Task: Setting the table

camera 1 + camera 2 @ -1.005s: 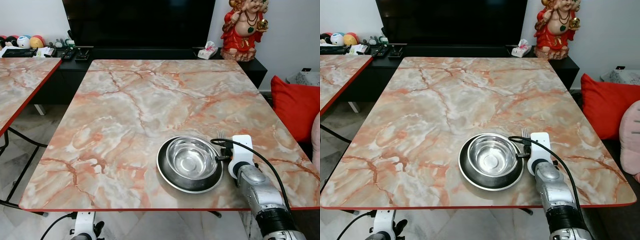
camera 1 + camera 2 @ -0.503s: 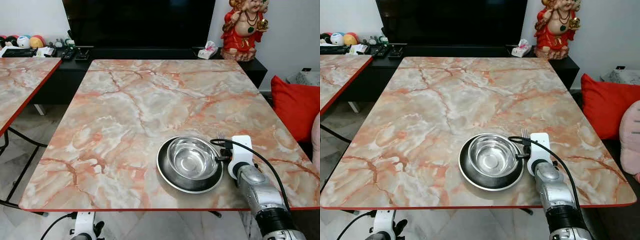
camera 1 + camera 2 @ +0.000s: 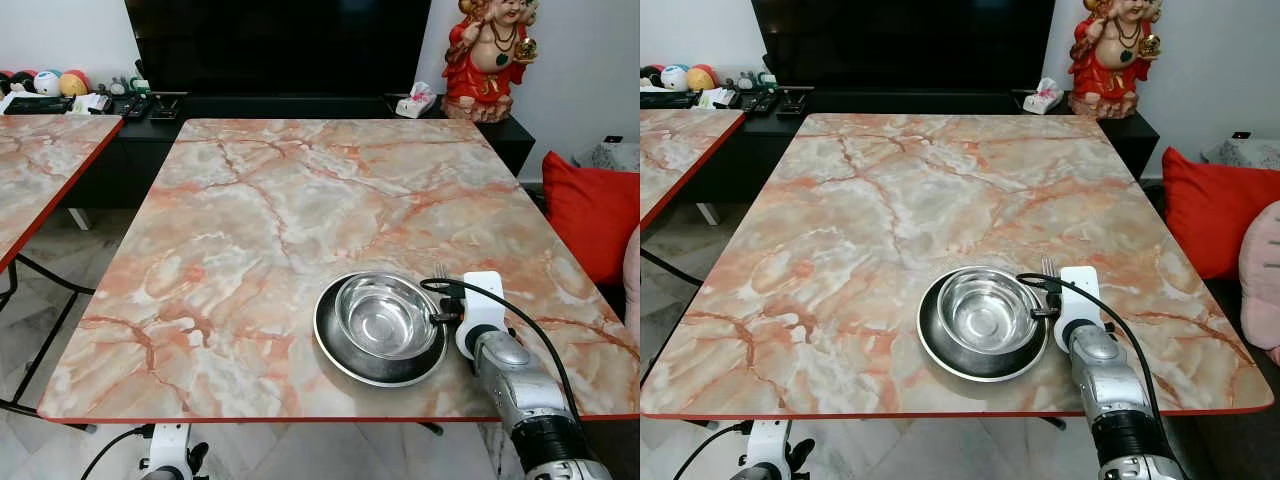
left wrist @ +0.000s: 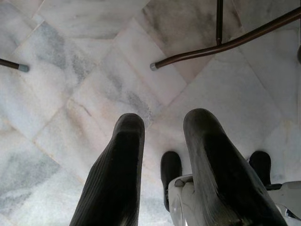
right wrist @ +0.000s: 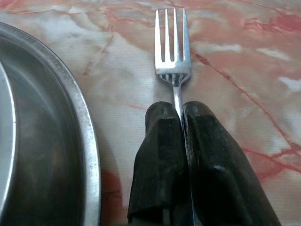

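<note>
At the near right of the worktop, your right hand is clenched on the stem of the fork, whose tines point toward the far edge and lie low over the marble, just right of the steel plate with the bowl nested in it. You can't tell from here whether the tines already rest on the surface. Your left hand hangs idle below the worktop, its fingers parted and holding nothing over the tiled floor. The risk now is in the release: let go while the fork is off the surface and it may drop, bounce and end up skewed or clatter against the plate rim. Drift left as you lower and the handle or your fingers may nudge the plate, which sits near the worktop's near edge.
</note>
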### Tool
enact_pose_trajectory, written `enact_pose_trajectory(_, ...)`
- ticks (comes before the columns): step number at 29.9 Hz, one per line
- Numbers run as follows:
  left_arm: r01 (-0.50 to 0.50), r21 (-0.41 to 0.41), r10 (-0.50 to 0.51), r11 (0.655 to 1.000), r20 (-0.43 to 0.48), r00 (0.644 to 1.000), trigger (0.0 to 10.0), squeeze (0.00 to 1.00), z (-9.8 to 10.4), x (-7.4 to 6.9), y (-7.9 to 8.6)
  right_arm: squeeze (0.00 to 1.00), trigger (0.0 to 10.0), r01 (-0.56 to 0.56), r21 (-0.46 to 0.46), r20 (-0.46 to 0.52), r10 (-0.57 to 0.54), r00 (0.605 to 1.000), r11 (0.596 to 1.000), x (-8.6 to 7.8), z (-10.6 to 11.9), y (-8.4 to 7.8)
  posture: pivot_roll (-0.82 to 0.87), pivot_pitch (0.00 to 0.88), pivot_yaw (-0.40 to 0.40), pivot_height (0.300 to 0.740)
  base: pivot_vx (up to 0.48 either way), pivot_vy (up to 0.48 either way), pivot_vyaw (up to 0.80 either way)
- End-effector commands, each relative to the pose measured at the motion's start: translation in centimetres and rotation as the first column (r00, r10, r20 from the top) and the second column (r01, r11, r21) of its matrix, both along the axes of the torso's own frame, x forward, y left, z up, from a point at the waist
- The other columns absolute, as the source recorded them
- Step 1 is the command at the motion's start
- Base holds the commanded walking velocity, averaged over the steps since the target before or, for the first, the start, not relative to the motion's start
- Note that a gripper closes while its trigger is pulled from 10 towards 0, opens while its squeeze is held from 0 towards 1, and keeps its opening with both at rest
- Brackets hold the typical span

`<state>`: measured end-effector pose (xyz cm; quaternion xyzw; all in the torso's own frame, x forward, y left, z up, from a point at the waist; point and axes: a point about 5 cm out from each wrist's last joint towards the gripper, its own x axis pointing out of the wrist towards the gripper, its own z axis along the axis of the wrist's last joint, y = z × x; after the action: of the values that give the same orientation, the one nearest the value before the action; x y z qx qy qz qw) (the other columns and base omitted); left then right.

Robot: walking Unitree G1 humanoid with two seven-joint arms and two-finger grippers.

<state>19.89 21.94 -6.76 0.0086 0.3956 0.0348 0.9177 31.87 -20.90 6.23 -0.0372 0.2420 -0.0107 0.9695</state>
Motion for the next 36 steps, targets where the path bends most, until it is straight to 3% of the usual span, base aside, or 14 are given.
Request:
enact_pose_trajectory(1, 0.002, 0.002, -0.002, 1.0, -0.008, 1.0, 10.0, 0.0, -0.08, -0.13, 0.03, 0.31, 10.0, -0.001, -0.003, -0.006, 0.001, 1.0, 1.0, 0.16, 0.03, -0.03, 0.09, 0.0, -0.023, 0.728, 0.0, 0.0, 0.0)
enact_pose_trajectory(12, 0.015, 0.008, -0.014, 1.0, -0.007, 1.0, 10.0, 0.0, -0.08, -0.11, -0.05, 0.35, 10.0, -0.006, -0.001, -0.006, 0.006, 1.0, 1.0, 0.18, 0.02, 0.03, 0.09, 0.0, -0.024, 0.728, 0.0, 0.0, 0.0)
enact_pose_trajectory(13, 0.017, 0.009, -0.017, 1.0, -0.007, 1.0, 10.0, 0.0, -0.07, -0.09, -0.07, 0.54, 10.0, -0.007, -0.001, -0.007, 0.007, 1.0, 1.0, 0.19, 0.02, 0.06, 0.09, 0.0, -0.023, 0.728, 0.0, 0.0, 0.0)
enact_pose_trajectory(14, 0.018, 0.009, -0.018, 1.0, -0.007, 1.0, 10.0, 0.0, -0.07, -0.08, -0.08, 0.58, 10.0, -0.007, 0.0, -0.007, 0.007, 1.0, 1.0, 0.19, 0.01, 0.06, 0.09, 0.0, -0.023, 0.728, 0.0, 0.0, 0.0)
enact_pose_trajectory(30, 0.023, 0.01, -0.023, 1.0, -0.003, 1.0, 10.0, 0.0, -0.01, 0.06, -0.17, 0.54, 10.0, -0.006, -0.002, -0.007, 0.006, 1.0, 1.0, 0.16, -0.04, 0.11, 0.09, 0.0, -0.024, 0.728, 0.0, 0.0, 0.0)
enact_pose_trajectory(32, 0.023, 0.009, -0.023, 1.0, -0.003, 1.0, 10.0, 0.0, 0.0, 0.07, -0.18, 0.45, 10.0, -0.006, -0.003, -0.008, 0.006, 1.0, 1.0, 0.16, -0.04, 0.1, 0.09, 0.0, -0.024, 0.728, 0.0, 0.0, 0.0)
enact_pose_trajectory(33, 0.023, 0.01, -0.023, 1.0, -0.003, 1.0, 10.0, 0.0, 0.0, 0.07, -0.19, 0.24, 10.0, -0.005, -0.005, -0.008, 0.005, 1.0, 1.0, 0.16, -0.04, 0.09, 0.09, 0.0, -0.024, 0.728, 0.0, 0.0, 0.0)
enact_pose_trajectory(35, 0.023, 0.01, -0.023, 1.0, -0.003, 1.0, 10.0, 0.0, 0.0, 0.07, -0.19, 0.24, 10.0, -0.005, -0.005, -0.008, 0.005, 1.0, 1.0, 0.16, -0.04, 0.08, 0.09, 0.0, -0.024, 0.728, 0.0, 0.0, 0.0)
enact_pose_trajectory(36, 0.024, 0.01, -0.024, 1.0, -0.002, 1.0, 10.0, 0.0, 0.01, 0.1, -0.19, 0.0, 10.0, -0.004, -0.007, -0.006, 0.004, 1.0, 1.0, 0.17, -0.02, 0.07, 0.09, 0.0, -0.023, 0.728, 0.0, 0.0, 0.0)
